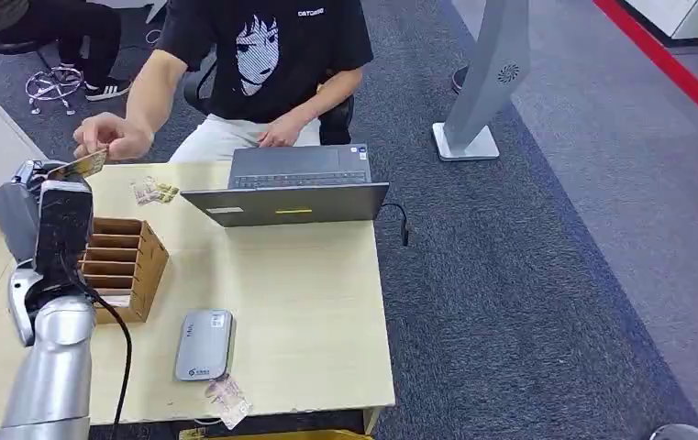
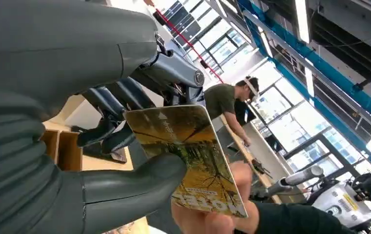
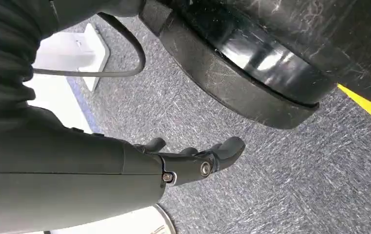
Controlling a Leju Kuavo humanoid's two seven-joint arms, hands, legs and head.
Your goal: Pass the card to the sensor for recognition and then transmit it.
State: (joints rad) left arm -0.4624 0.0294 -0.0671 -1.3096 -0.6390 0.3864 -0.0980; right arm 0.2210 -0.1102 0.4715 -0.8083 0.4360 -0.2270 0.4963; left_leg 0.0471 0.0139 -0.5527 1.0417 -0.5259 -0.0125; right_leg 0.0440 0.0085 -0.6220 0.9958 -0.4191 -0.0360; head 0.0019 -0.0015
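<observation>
Pale wooden table, grey carpet

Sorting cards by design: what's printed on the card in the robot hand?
The card shows yellow-gold autumn trees with white lettering, clearest in the left wrist view.

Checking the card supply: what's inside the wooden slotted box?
The wooden box shows several slots with brown dividers, and a whitish card or cards are visible in the front one. The left hand, holding a card, covers the box's left end.

Small white print on the person's black shirt chest, too small to read
</observation>
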